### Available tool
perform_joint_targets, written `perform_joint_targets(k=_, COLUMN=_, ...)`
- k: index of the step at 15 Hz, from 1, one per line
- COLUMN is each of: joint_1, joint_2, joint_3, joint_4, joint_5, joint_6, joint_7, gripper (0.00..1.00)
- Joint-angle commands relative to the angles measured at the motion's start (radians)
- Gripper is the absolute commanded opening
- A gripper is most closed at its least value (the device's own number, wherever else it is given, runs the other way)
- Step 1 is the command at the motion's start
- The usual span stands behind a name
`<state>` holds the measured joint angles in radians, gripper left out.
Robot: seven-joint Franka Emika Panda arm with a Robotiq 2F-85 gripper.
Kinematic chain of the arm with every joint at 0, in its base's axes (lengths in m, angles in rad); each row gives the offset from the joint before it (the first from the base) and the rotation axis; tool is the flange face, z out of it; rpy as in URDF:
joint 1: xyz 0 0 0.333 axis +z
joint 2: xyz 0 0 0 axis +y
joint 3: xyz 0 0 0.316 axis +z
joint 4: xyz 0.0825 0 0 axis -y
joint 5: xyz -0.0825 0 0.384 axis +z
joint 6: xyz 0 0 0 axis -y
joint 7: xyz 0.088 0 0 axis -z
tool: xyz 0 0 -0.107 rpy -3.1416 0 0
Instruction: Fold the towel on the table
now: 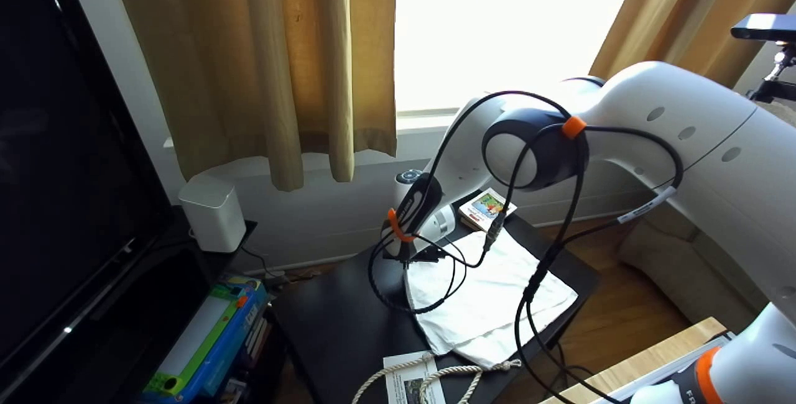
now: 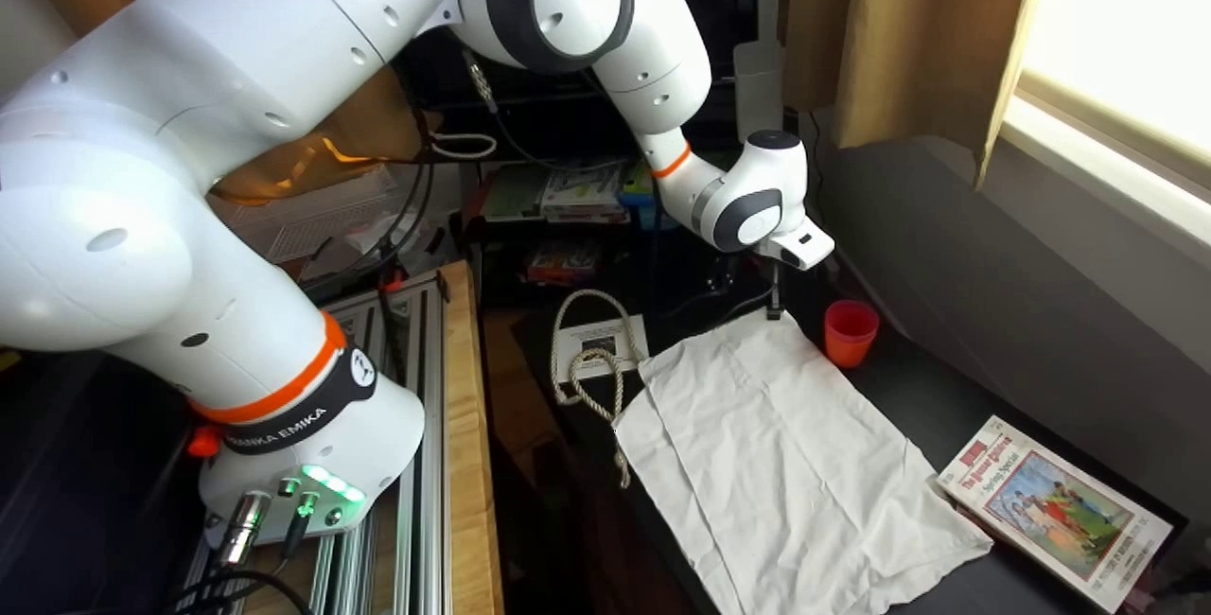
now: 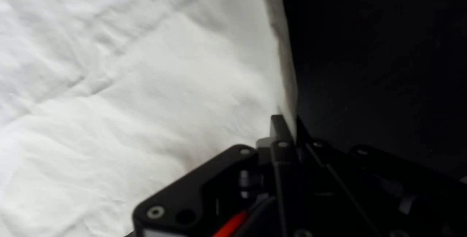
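Black table point(image 1: 336, 311); towel point(image 2: 790, 464) likely light, limp, so we'd hold its edge, where the gripper point(image 3: 290, 129) has it pinched tight.

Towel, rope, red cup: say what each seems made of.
Towel: matte cloth, perhaps cotton; soft creases show.
Rope: matte twisted fibre, by its spiral strands; natural or synthetic, unclear.
Red cup: probably smooth plastic, by its bright colour and thin rim.
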<state>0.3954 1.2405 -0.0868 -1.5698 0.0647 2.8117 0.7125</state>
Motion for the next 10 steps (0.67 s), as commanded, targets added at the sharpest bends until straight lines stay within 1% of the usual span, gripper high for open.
perform_joint_targets(k=1, joint_1=-0.023, joint_2=-0.150, joint_3=0.008, joint_4=-0.204, joint_5=0.010, joint_6=0.000, joint_7=-0.074, gripper=0.01)
perform_joint_targets(k=3, joint_1=-0.042, joint_2=-0.202, joint_3=0.015, joint_4=-0.276, joint_5=0.006, joint_6=0.001, joint_7=-0.129, gripper=0.01)
perform_joint_targets(k=5, joint_1=-0.035, joint_2=-0.246, joint_3=-0.011, joint_4=-0.349, joint_5=-0.003, joint_6=0.029, joint_7=-0.165, gripper=0.01)
perform_joint_targets(k=7, joint_1=-0.045, joint_2=-0.280, joint_3=-0.027, joint_4=-0.405, joint_5=-0.009, joint_6=0.038, joint_7=-0.218, gripper=0.01)
perform_joint_targets(k=8, joint_1=-0.034, joint_2=-0.293, joint_3=-0.053, joint_4=-0.426, joint_5=-0.008, joint_6=0.035, joint_7=-0.223, gripper=0.01)
perform_joint_targets(k=9, joint_1=-0.004, joint_2=-0.298, joint_3=-0.091, joint_4=-0.432, joint_5=0.003, joint_6=0.018, joint_7=-0.185, gripper=0.01)
perform_joint_targets(k=10, joint_1=-0.026, joint_2=-0.249, joint_3=-0.055, joint_4=-0.357, joint_5=0.013, joint_6=0.008, joint_7=-0.203, gripper=0.04)
